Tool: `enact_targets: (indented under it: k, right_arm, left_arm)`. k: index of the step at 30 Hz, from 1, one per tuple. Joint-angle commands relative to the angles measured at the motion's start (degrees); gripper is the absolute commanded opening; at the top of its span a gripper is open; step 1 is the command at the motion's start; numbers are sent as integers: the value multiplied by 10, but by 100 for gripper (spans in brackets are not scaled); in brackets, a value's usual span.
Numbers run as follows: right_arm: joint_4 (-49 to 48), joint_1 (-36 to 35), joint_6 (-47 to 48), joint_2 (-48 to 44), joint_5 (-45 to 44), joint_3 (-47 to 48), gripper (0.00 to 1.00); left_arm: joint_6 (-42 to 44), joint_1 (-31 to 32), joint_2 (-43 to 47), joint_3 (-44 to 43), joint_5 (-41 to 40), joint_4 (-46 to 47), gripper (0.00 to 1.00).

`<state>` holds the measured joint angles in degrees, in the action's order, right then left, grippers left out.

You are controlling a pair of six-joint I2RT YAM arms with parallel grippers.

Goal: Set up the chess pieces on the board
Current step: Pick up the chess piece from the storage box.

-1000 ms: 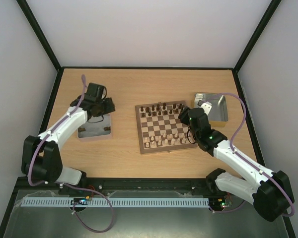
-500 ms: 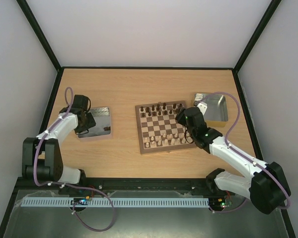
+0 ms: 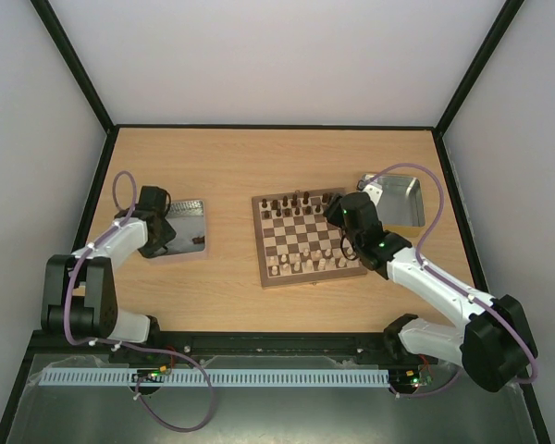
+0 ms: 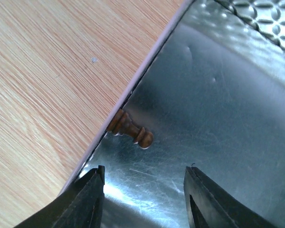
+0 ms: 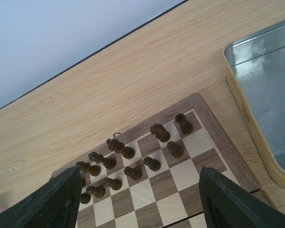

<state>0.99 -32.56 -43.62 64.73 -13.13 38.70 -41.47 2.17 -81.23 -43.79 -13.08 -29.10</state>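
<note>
The board (image 3: 310, 277) lies mid-table. Dark chess pieces (image 3: 296, 202) stand in its two far rows, pale ones in the near rows. In the right wrist view several dark pieces (image 5: 133, 154) stand on the board (image 5: 180, 173) near its far right corner. My right gripper (image 5: 142, 199) hangs open above them, empty, and sits over that corner (image 3: 340, 213). One dark pawn (image 4: 131, 132) lies on its side against the left wall of a metal tray (image 4: 218, 95). My left gripper (image 4: 145, 190) is open just short of it, holding nothing.
The left metal tray (image 3: 187, 242) sits left of the board with my left gripper (image 3: 159, 236) at its left side. A second metal tray (image 3: 402, 199) (image 5: 270, 95) stands right of the board's far corner. Black frame rails edge the table.
My left gripper has swung from the tray's far side to its left edge and come down over it. The right gripper has shifted slightly left and away, over the board's far right corner.
</note>
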Motion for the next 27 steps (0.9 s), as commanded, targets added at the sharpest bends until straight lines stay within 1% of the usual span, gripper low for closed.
enact_targets:
  k: [1,5,11,18,22,25,27]
  right_arm:
    - [-6,4,9,3,-2,18,66]
    - [-6,4,9,0,0,15,66]
    - [-7,4,9,-3,5,16,66]
    - [-6,4,9,-7,8,16,66]
    - [-6,4,8,-7,9,16,66]
    - [-6,4,7,-7,9,16,66]
    - [-7,3,8,-6,9,17,66]
  left_arm:
    - [-74,-4,-2,23,-18,50,47]
    - [-122,-4,-7,45,-57,65,44]
    - [-173,-3,-41,37,-89,72,38]
    - [-233,-1,-64,35,-136,83,38]
    - [-247,1,-65,33,-161,86,36]
    - [-246,1,-71,32,-168,92,30]
    - [-242,1,-79,29,-167,95,19]
